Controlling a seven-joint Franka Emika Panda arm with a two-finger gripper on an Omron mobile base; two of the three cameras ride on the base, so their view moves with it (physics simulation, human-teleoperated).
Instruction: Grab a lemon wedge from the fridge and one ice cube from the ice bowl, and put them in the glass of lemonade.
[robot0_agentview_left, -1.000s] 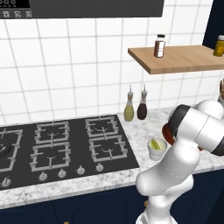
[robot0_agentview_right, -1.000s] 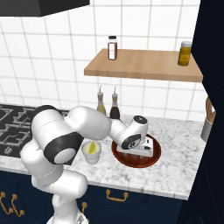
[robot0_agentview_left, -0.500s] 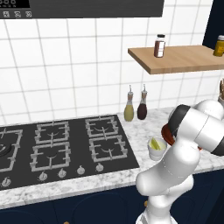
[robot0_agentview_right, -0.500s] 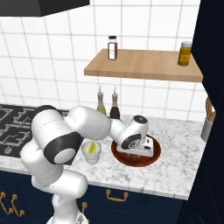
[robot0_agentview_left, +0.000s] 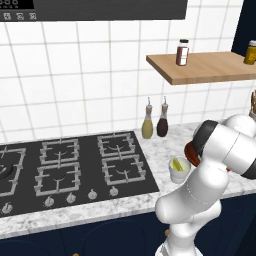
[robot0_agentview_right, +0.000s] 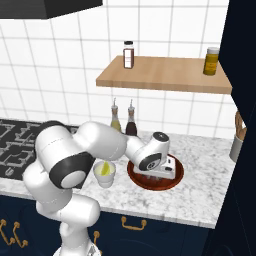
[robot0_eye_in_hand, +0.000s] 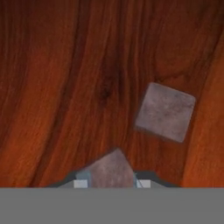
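1. Reaching down into the ice bowl (robot0_agentview_right: 172, 181), the gripper (robot0_agentview_right: 161, 172) has its fingers low inside the red dish, which sits on the marble counter (robot0_agentview_right: 210, 165) right of the cup.
2. Seen from the hand view, the bowl's floor (robot0_eye_in_hand: 65, 87) is reddish wood grain; one ice cube (robot0_eye_in_hand: 113, 168) sits between the two finger tips at the bottom edge, and the tips stand narrow on either side of it, seemingly pinching it.
3. Another ice cube (robot0_eye_in_hand: 165, 111), greyish and square, lies loose on the bowl floor, apart from the first.
4. Just left of the bowl stands the glass of lemonade (robot0_agentview_right: 104, 174), a short whitish cup with pale yellow-green liquid; in the left base view a lemon wedge (robot0_agentview_left: 177, 163) rests inside it.
5. Behind these, against the tiled wall, stand two slim bottles (robot0_agentview_right: 116, 120), one yellowish, one dark.
6. Above them a wooden shelf (robot0_agentview_right: 165, 75) carries a dark spice jar (robot0_agentview_right: 129, 54) and a yellow jar (robot0_agentview_right: 211, 60).
7. Left of the cup lies the black gas hob (robot0_agentview_left: 70, 167).
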